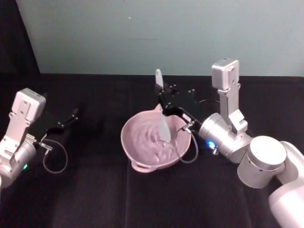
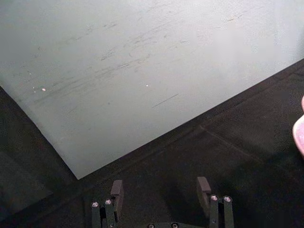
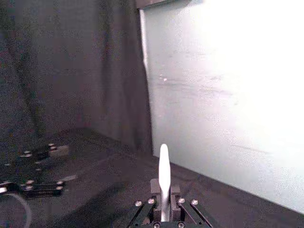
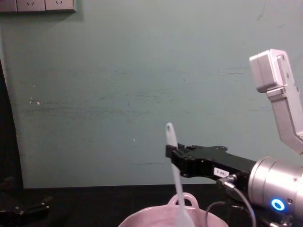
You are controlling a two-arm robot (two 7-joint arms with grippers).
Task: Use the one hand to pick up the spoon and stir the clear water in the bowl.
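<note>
One black desk (image 1: 95, 199) filled the lower frame. At its centre sat the pink bowl (image 1: 134, 129), its water rippled. The right tool (image 1: 163, 101) reached in from the right above the bowl's far rim, closed tight. The left tool (image 1: 72, 115) was parked at mid-left, spread wide and empty. The spoon (image 1: 165, 124) stood nearly upright in the right tool's grip, held mid-handle, blade in the water. It looked light, stiff and slick, so a firm mid-handle hold seemed best to stop it twisting.
</note>
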